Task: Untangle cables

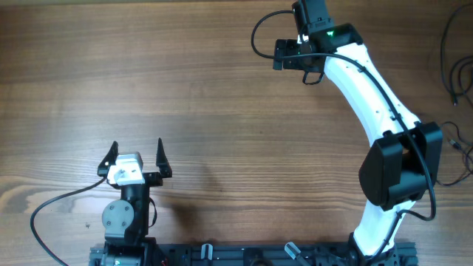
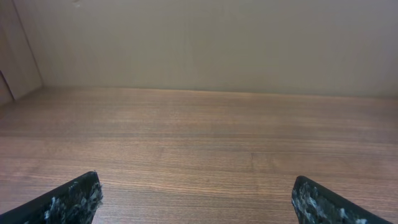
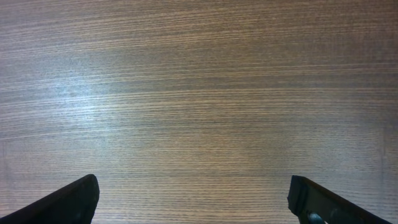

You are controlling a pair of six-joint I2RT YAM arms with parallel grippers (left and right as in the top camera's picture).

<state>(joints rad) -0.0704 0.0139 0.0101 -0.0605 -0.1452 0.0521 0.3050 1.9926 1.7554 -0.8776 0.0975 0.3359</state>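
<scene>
Thin black cables lie in loose loops at the table's far right edge, partly cut off by the frame, with more strands lower down. No plugs can be made out. My left gripper stands open near the front left, far from them, and in the left wrist view only bare wood lies between its fingers. My right gripper is stretched out to the back of the table, pointing mostly down, open and empty. Bare wood also fills the right wrist view. Neither wrist view shows any cables.
The right arm's white links and dark elbow cross the right side between its gripper and the cables. The arm mounts' black rail runs along the front edge. A pale wall closes off the table's far side.
</scene>
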